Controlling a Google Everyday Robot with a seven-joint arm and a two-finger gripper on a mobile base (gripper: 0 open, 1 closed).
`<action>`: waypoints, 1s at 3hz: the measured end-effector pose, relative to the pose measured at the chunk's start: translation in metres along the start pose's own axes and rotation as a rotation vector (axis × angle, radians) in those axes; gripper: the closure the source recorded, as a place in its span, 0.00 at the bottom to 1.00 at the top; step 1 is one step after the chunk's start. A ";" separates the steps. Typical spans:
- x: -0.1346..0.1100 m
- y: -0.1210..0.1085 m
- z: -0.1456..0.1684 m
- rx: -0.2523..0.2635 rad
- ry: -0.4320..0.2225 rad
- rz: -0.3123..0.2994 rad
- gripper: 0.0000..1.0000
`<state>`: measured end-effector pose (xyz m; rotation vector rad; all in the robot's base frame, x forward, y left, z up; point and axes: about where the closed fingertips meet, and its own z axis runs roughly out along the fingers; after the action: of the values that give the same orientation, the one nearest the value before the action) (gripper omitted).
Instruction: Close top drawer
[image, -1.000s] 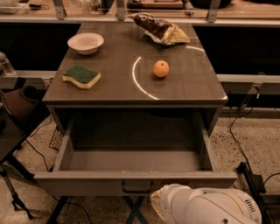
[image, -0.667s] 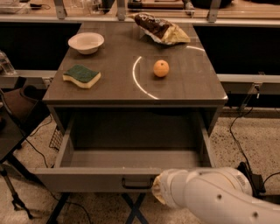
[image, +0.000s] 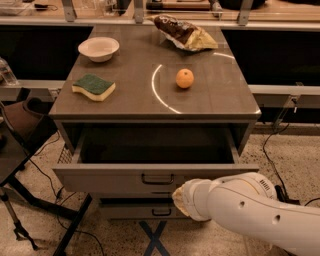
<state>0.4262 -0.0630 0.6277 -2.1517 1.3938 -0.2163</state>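
Observation:
The top drawer (image: 115, 176) is a wide grey drawer standing partly open under the tabletop, and its inside looks dark and empty. Its tall front panel has a small dark loop handle (image: 157, 178) at the centre. My white arm (image: 250, 207) reaches in from the lower right. My gripper (image: 178, 196) is at the arm's tip, against the lower edge of the drawer front just right of the handle. The arm's bulky wrist hides most of it.
On the grey tabletop (image: 135, 100) lie a white bowl (image: 99, 48), a green and yellow sponge (image: 93, 86), an orange (image: 184, 78) and a chip bag (image: 184, 32). A shallower drawer (image: 130, 212) sits below. A dark stand (image: 20, 135) and cables are at the left.
The top drawer has slid inward and shows much less of its inside. My arm has moved forward from the bottom edge towards the drawer front.

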 end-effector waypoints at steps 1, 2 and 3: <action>0.027 -0.017 0.016 0.029 -0.012 0.017 1.00; 0.047 -0.031 0.032 0.037 -0.031 0.004 1.00; 0.047 -0.031 0.032 0.037 -0.031 0.004 1.00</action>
<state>0.4857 -0.0835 0.6102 -2.1124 1.3663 -0.2045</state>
